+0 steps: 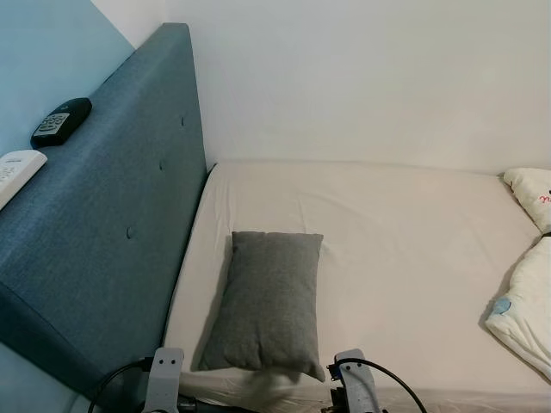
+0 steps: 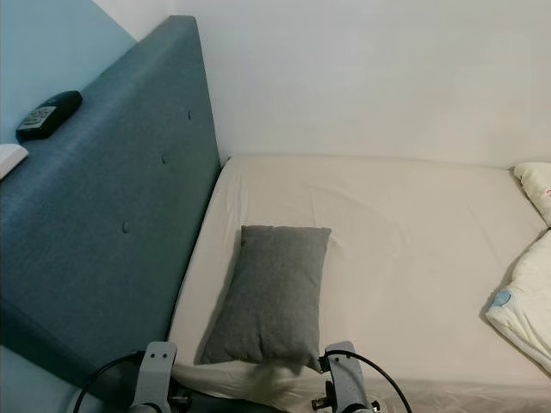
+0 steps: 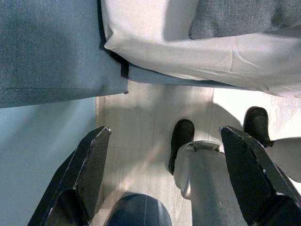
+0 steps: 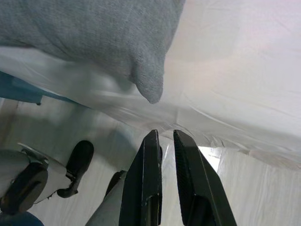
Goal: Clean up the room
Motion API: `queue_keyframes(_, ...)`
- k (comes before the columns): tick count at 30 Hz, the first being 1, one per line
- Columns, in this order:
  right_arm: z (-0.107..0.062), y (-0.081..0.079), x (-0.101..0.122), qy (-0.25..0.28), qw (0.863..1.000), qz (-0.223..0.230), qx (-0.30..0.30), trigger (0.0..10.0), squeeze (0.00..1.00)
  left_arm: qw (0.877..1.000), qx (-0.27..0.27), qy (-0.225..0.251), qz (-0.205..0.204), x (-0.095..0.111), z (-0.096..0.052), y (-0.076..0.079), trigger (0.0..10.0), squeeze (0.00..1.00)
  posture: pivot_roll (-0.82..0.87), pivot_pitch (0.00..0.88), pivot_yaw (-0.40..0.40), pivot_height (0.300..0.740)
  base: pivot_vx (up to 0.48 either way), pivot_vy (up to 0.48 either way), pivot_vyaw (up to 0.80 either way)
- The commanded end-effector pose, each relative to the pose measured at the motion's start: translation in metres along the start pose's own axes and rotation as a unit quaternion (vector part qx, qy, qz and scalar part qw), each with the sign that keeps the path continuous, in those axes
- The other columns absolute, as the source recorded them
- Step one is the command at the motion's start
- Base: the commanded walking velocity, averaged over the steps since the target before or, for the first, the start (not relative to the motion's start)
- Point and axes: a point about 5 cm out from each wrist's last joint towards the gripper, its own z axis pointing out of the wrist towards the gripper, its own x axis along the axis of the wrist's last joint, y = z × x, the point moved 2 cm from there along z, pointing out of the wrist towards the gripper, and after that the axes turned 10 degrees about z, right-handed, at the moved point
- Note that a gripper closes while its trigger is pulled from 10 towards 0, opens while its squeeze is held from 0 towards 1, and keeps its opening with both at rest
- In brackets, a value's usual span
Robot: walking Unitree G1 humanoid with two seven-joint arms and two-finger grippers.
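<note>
A grey pillow (image 1: pixel 266 299) lies on the cream bed sheet (image 1: pixel 405 232) near the bed's front edge, beside the blue headboard (image 1: pixel 112 198). Both arms are low at the bed's front edge, with only the wrists (image 1: pixel 164 379) (image 1: pixel 353 383) showing in the eye views. In the left wrist view my left gripper (image 3: pixel 164 155) is open, pointing down at the floor next to the bed corner, with nothing between its fingers. My right gripper (image 4: pixel 165 141) is shut on nothing, just below the grey pillow's corner (image 4: pixel 150 89) and the mattress edge.
A black remote (image 1: pixel 60 120) and a white remote (image 1: pixel 17 169) rest on top of the headboard. A white duvet (image 1: pixel 525 301) is bunched at the bed's right. The robot's feet (image 3: pixel 181 141) stand on the pale wood floor (image 3: pixel 141 117). A white wall backs the bed.
</note>
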Motion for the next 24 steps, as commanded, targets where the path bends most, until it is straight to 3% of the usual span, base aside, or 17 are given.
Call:
queue_keyframes(1, -0.0012, 0.0028, -0.0064, -0.017, 1.0, 0.003, -0.007, 10.0, 0.0, 1.0, 0.002, -0.014, 0.005, -0.0079, -0.0012, -0.0012, 10.0, 0.0, 0.03, 0.137, -0.07, 0.74, 0.0, 0.0, 0.0)
queue_keyframes(9, -0.0011, 0.0031, -0.0093, -0.03, 0.999, 0.024, -0.009, 10.0, 0.0, 1.0, 0.0, -0.018, 0.009, -0.009, -0.0014, 0.0006, 10.0, 0.0, 0.02, 0.137, -0.066, 0.74, 0.0, 0.0, 0.0)
queue_keyframes(15, -0.0014, 0.0059, -0.0085, -0.028, 0.999, 0.004, -0.018, 10.0, 0.0, 1.0, -0.002, -0.016, 0.011, -0.0058, -0.0005, 0.0014, 10.0, 0.0, 0.02, 0.136, -0.061, 0.74, 0.0, 0.0, 0.0)
queue_keyframes(24, -0.0019, 0.0064, -0.011, -0.034, 0.999, 0.014, -0.021, 10.0, 0.0, 1.0, -0.005, -0.016, 0.019, -0.0047, -0.0001, 0.0008, 10.0, 0.0, 0.02, 0.138, -0.057, 0.74, 0.0, 0.0, 0.0)
